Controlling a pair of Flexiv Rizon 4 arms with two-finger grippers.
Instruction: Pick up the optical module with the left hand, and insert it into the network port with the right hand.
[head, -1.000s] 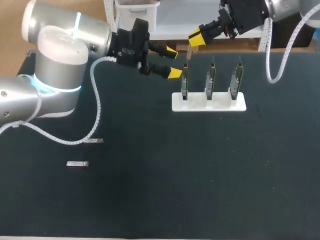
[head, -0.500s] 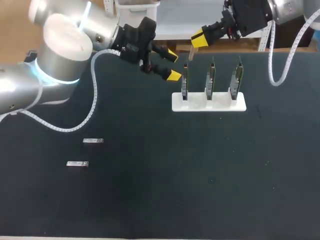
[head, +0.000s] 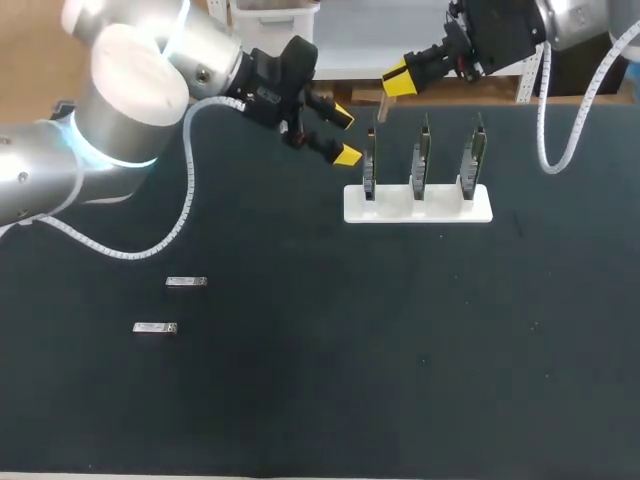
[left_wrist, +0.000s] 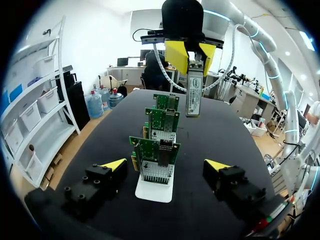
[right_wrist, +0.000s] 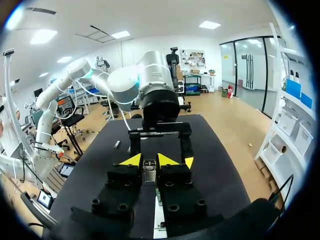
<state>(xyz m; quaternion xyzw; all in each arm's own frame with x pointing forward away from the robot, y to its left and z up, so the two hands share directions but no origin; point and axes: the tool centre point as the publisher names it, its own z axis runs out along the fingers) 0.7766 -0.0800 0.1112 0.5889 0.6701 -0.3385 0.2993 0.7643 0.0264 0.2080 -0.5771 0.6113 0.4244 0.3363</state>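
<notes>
Right end effector (left_wrist: 190, 57) was clenched on the optical module (left_wrist: 194, 95), long axis hanging straight down, above the network cards (left_wrist: 159, 159). Left end effector (head: 345, 135) sat released and empty beside the row, so the right's clearly closer.

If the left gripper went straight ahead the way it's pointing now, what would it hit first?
Most likely the nearest network card on the white stand. It stands directly ahead of the left gripper, with the other cards lined up behind it. The gap to it is hard to judge.
</notes>
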